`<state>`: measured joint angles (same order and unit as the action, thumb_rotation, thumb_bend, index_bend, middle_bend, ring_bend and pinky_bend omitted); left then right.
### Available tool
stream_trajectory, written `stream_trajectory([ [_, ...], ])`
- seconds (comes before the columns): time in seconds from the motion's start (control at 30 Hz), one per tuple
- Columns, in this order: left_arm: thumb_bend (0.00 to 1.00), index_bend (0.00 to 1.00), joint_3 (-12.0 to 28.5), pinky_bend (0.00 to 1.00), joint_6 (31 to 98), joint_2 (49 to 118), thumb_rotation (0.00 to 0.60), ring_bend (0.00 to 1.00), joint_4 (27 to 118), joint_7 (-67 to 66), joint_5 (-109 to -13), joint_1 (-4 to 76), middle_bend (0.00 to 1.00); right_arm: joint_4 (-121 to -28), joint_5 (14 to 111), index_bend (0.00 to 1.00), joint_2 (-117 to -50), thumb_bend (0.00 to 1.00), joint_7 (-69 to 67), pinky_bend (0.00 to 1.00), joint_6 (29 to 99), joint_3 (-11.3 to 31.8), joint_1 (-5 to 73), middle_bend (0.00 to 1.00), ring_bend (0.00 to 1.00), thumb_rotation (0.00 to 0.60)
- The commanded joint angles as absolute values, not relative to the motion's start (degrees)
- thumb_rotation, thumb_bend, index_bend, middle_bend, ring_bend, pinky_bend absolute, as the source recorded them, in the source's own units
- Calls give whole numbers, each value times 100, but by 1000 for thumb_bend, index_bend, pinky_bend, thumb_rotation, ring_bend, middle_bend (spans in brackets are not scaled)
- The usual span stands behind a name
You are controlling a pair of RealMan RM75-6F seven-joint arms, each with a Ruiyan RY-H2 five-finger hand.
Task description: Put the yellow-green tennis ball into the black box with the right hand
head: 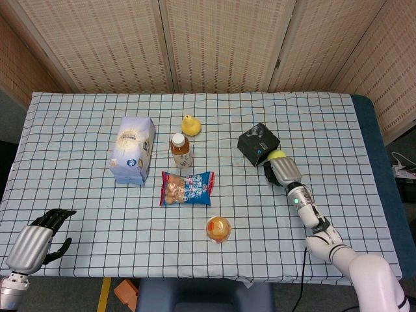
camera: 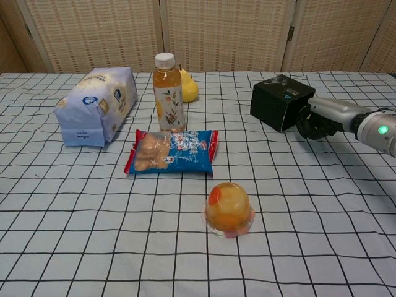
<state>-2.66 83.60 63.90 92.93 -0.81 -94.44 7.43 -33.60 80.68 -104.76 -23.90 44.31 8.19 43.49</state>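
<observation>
The black box (head: 259,145) served as the fixed mark on the checked tablecloth (head: 78,195). In the head view the right hand (head: 281,172) lay just off the box's near-right corner, its dark fingers curled around the yellow-green tennis ball (head: 278,155), which showed as a bright sliver touching or nearly touching the box's side. The chest view hid the ball altogether — there only the hand's silver back and black fingers appeared, pressed close against the box. Whether the ball sat on the cloth or was lifted could not be told from either view.

Left of the box stood a tea bottle (head: 181,149), with a yellow pear behind it and a pale blue bag (head: 133,149) further left. A snack packet (head: 186,188) and a jelly cup (head: 218,228) lay nearer the camera. The left hand (head: 39,244) — seen only in the head view — rested far from the box, off the table's near-left corner, fingers loosely bent and holding nothing.
</observation>
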Motion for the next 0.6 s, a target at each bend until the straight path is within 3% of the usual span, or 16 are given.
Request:
stream_trajectory([
  [0.03,381,210,-264,384,8357,6388,600,177,9289,-71,-9438,745,243,-3276,8128,954,-10520,830,-2516,972,4530,796,4367,900,850,600],
  [0.13,381,208,-264,384,8368,6387,600,177,9288,-64,-9447,744,243,-3242,8192,912,-10515,788,-2617,934,4661,759,4346,857,806,600],
  [0.3,381,194,-269,384,8391,6387,600,177,9293,-68,-9471,738,243,-3286,8288,799,-10440,494,-2779,859,4805,686,4312,744,708,600],
  [0.43,381,192,-268,385,8386,6387,600,177,9291,-60,-9467,740,243,-3458,8359,656,-10301,302,-2915,791,4767,595,4295,593,552,600],
  [0.6,381,191,-262,384,8406,6381,600,177,9285,-30,-9470,737,243,-3949,8430,592,-9956,256,-2897,795,4885,509,4200,551,518,600],
])
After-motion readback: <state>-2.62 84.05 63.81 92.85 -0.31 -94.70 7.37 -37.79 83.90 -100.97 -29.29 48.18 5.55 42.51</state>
